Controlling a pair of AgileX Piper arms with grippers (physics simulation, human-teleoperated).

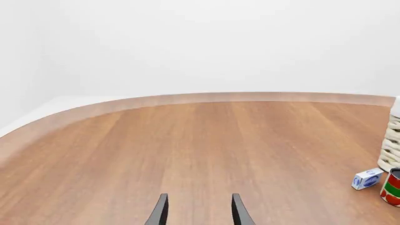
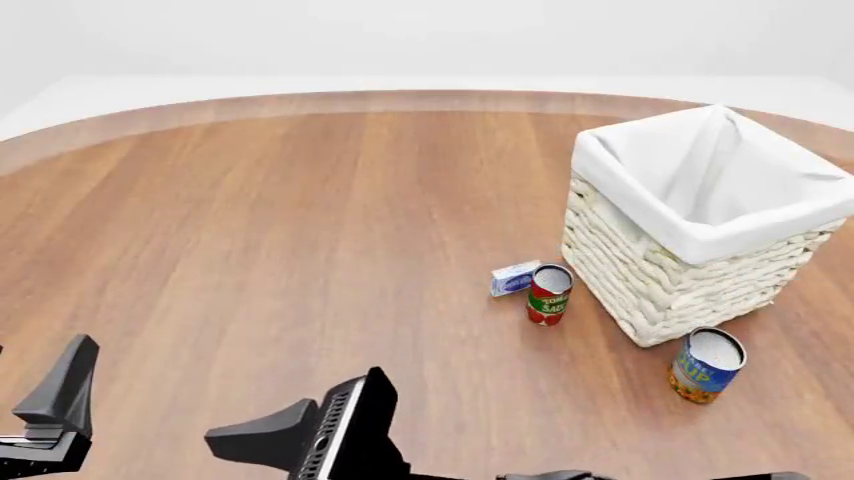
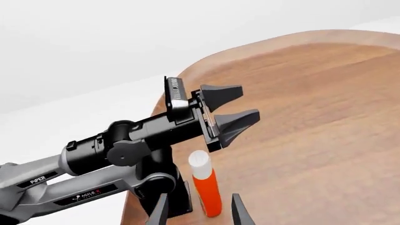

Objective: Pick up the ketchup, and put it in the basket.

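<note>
The ketchup (image 3: 206, 186), a small red bottle with a white cap, stands upright near the table's edge by the left arm's base. It shows only in the right wrist view. My right gripper (image 3: 200, 210) is open, with a fingertip on either side of the bottle's lower part and gaps on both sides. My left gripper (image 1: 200, 212) is open and empty, pointing across the bare table; it also shows in the right wrist view (image 3: 234, 108), above the bottle. The basket (image 2: 654, 285), cream wicker with a white liner, stands at the far right.
A red-and-green tomato sauce can (image 2: 549, 294) and a small blue-and-white box (image 2: 513, 278) stand just left of the basket. A blue-and-yellow can (image 2: 705, 365) stands in front of it. The left arm's base (image 3: 159, 194) is close behind the ketchup.
</note>
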